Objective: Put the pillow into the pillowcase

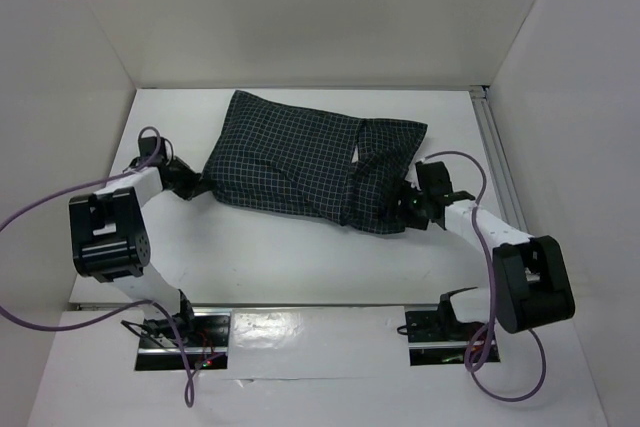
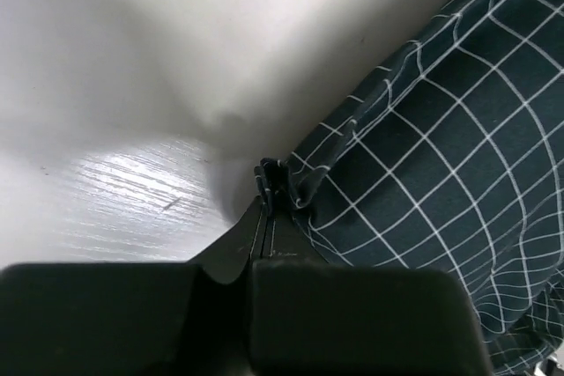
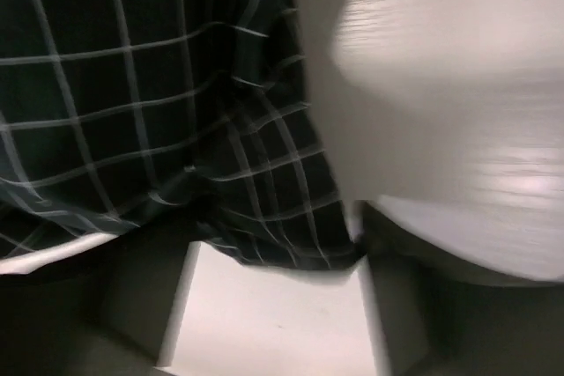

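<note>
At the middle of the counter [image 1: 300, 257], top view: the pillowcase [image 1: 290, 167] lies flat and filled out. A pale sliver at its slit near the right end is judged to be the pillow [image 1: 360, 145], which is otherwise almost wholly inside. The left fingers [image 1: 196, 185] meet the sack's left corner, and the right fingers [image 1: 406, 209] stand at its lower right end. Left wrist view: the left fingers [image 2: 271, 195] are pressed fully together on a small gathered pinch of checked fabric at the corner of the pillowcase [image 2: 423, 182], just above the counter. Right wrist view (blurred): the right fingers are spread wide, one to each side of the hanging edge of the pillowcase [image 3: 132, 85], and grip nothing. Whether either touches the cloth cannot be told. Step in hand, by judgement: final seating, the insertion being all but done. The next move calls for the right fingers to close on the open hem and draw it over the exposed pale edge. Meanwhile the left pinch anchors the opposite corner, with tension low so the thin pinch does not slip.
</note>
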{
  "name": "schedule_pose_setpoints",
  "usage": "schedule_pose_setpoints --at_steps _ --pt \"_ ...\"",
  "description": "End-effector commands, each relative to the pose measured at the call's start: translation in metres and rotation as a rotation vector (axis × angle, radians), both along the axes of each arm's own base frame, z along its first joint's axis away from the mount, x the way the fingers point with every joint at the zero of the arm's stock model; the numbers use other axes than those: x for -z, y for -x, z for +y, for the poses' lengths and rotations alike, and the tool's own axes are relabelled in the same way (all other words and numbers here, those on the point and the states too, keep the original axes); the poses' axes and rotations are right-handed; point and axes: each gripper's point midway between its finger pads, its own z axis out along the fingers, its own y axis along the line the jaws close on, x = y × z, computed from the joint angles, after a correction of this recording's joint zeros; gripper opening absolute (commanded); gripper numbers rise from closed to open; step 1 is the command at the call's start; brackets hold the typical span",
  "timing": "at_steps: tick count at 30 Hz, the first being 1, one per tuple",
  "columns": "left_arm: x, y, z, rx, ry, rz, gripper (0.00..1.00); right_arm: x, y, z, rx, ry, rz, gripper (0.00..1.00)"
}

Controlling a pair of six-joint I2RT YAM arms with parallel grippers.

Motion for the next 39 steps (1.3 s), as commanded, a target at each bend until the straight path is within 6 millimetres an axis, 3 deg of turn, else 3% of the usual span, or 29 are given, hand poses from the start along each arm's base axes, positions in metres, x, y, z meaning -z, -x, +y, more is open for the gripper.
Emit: schedule_pose_setpoints --at_steps 1,2,3,4,7,10,11,12,15,18,22,24,29,31,35,36,37,39 --pt "-0.038 -0.019 0.001 0.012 -0.009 -0.109 0.0 -0.011 -0.019 0.024 -0.089 -0.114 -0.103 0.7" --pt "-0.043 -0.019 0.002 0.019 -0.019 -0.126 0.0 -0.017 -0.021 0.029 -0.09 -0.15 -0.117 0.5" --pt "-0.061 -0.021 0.002 0.02 -0.029 -0.166 0.0 -0.023 -0.022 0.03 -0.079 -0.161 -0.129 0.05" --pt "-0.071 -0.021 0.005 0.011 -0.045 -0.18 0.0 -0.035 -0.03 0.027 -0.053 -0.15 -0.163 0.0" --pt "-0.114 -0.024 0.016 -0.002 -0.094 -0.278 0.0 -0.079 -0.041 0.004 0.051 -0.082 -0.271 0.0" --pt "-0.147 -0.022 0.041 -0.046 -0.13 -0.342 0.0 -0.11 -0.04 -0.028 0.155 0.009 -0.314 0.0" --pt "-0.16 -0.017 0.049 -0.059 -0.118 -0.364 0.0 -0.13 -0.044 -0.038 0.19 0.015 -0.354 0.0" --pt "-0.164 -0.016 0.054 -0.059 -0.115 -0.369 0.0 -0.131 -0.041 -0.044 0.203 0.038 -0.336 0.0" --pt "-0.201 -0.01 0.07 -0.085 -0.118 -0.452 0.0 -0.158 -0.042 -0.066 0.282 0.084 -0.375 0.0" --pt "-0.224 -0.004 0.085 -0.105 -0.096 -0.503 0.0 -0.182 -0.045 -0.087 0.358 0.125 -0.419 0.0" --pt "-0.241 0.004 0.095 -0.118 -0.043 -0.535 0.0 -0.208 -0.045 -0.097 0.391 0.152 -0.453 0.0" --pt "-0.252 0.012 0.103 -0.146 -0.042 -0.552 0.0 -0.239 -0.043 -0.101 0.417 0.152 -0.53 0.0" --pt "-0.313 0.035 0.114 -0.211 -0.054 -0.659 0.0 -0.308 -0.002 -0.131 0.561 0.226 -0.667 0.0" --pt "-0.339 0.041 0.114 -0.215 -0.049 -0.711 0.0 -0.344 0.013 -0.135 0.584 0.213 -0.765 0.0" --pt "-0.399 0.041 0.093 -0.119 -0.022 -0.869 0.0 -0.385 0.013 -0.122 0.531 0.148 -0.864 0.0" --pt "-0.394 0.035 0.09 -0.106 -0.004 -0.856 0.0 -0.388 0.009 -0.122 0.53 0.149 -0.863 0.0" --pt "-0.408 0.034 0.084 -0.072 -0.017 -0.88 0.0 -0.395 0.003 -0.117 0.499 0.141 -0.877 0.0" --pt "-0.402 0.019 0.083 -0.037 -0.012 -0.85 0.0 -0.392 -0.02 -0.113 0.473 0.144 -0.857 0.0"
